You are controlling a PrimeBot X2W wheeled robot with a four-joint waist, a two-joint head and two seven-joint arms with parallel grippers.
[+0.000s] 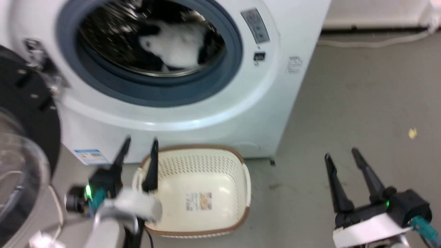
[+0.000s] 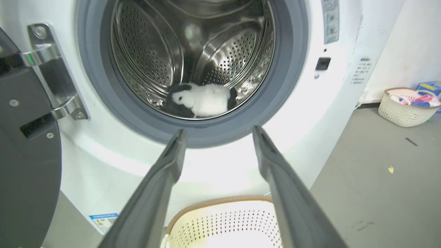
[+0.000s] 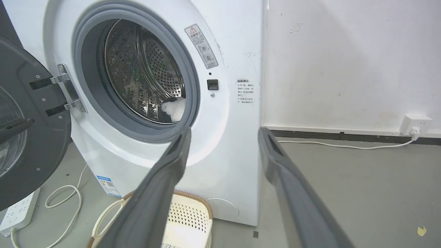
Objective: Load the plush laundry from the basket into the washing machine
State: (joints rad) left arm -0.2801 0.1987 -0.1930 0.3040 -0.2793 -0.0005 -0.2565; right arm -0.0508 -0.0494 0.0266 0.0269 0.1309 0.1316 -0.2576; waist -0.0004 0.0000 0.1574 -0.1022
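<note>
Left gripper (image 1: 141,139) has its two dark fingers spread wide and holds nothing. It hangs in front of the washing machine (image 1: 241,103), lower than the round opening and above the left part of the basket (image 1: 206,148). Right gripper (image 1: 341,153) is spread wide as well, with nothing between its fingers, over the grey floor (image 1: 361,86), to the right of the basket and apart from it.

The plush laundry (image 2: 203,101) lies well apart from both grippers, on the bottom of the perforated steel drum (image 2: 148,51), behind the grey rubber ring (image 2: 96,86). Its white body is in the middle, with black patches at both ends. In the left wrist view it sits above and beyond the gap between the left fingers.

The black-framed door (image 3: 34,137) stands open at the left, on its metal hinge (image 2: 58,69). The basket stands on the floor just in front of the machine and shows a sticker (image 1: 199,201) on its cream bottom. Farther right, by the wall, a second basket (image 2: 403,110) holds colourful things. A white power strip (image 3: 17,213) lies on the floor under the door.
</note>
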